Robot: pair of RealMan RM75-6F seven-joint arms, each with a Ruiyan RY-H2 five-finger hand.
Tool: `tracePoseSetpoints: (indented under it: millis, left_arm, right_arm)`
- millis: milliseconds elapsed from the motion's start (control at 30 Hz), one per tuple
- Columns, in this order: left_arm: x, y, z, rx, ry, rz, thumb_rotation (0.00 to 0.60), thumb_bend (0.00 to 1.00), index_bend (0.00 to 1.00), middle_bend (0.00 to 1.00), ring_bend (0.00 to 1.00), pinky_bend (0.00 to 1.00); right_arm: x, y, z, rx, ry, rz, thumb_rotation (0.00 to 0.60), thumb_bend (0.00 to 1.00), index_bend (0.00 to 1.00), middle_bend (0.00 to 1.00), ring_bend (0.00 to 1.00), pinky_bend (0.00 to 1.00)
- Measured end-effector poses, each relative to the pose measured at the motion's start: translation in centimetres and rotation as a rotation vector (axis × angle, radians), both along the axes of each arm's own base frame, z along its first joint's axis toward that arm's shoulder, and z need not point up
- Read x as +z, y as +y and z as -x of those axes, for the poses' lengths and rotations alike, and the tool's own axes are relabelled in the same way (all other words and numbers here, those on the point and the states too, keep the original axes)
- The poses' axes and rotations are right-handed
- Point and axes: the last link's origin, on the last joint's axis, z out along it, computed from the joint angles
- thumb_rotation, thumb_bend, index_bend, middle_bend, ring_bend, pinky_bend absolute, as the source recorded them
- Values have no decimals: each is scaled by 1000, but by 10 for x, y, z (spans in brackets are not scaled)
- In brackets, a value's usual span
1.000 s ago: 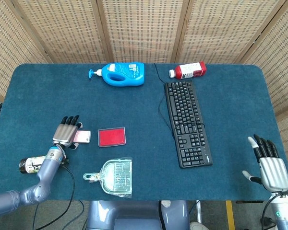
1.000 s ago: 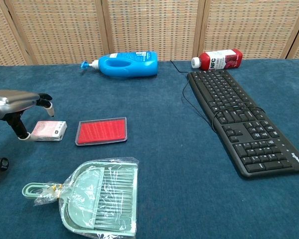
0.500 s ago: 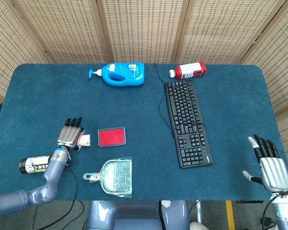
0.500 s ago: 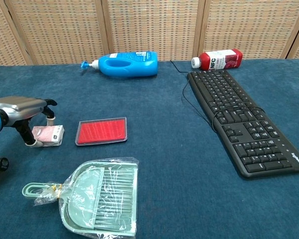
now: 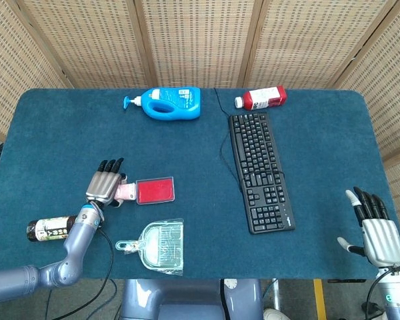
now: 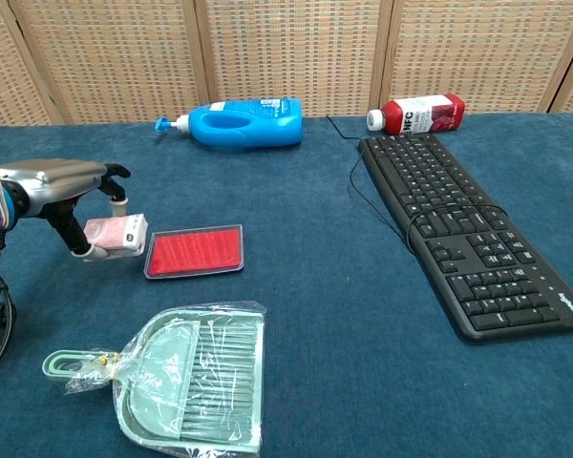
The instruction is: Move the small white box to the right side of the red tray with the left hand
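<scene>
My left hand holds the small white box, a pale box with pink print, lifted just off the cloth. The box hangs at the left edge of the flat red tray, which lies on the blue tablecloth. My right hand hovers over the table's near right corner, fingers spread and empty. It does not show in the chest view.
A green dustpan in plastic wrap lies in front of the tray. A dark bottle lies left of my left arm. A black keyboard, a blue detergent bottle and a red bottle lie further back.
My left hand closed on the box, raised it off the cloth and carried it rightward to the tray's left edge. The right hand has not moved.
</scene>
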Motion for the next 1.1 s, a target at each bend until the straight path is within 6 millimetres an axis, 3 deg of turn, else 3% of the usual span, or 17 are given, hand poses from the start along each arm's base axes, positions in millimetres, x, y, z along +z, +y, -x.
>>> tracePoseSetpoints:
  millis: [367,767,1100]
  left_arm:
    - [0,11,-62,-18,-57,-5,600,325,510,0,0,0]
    - [-41,27,-127,5,-87,45,600,323,503,0,0,0]
    - [-69,35,-152,15,-58,59,600,320,495,0,0,0]
  right_arm:
    - [5,-5,6,-27,-31,-5,600,0,6,0,0,0]
    - [5,-14,15,-68,-54,-20,600,0,6,0,0,0]
    - [12,-16,19,-81,-88,-9,600,0,6,0,0,0]
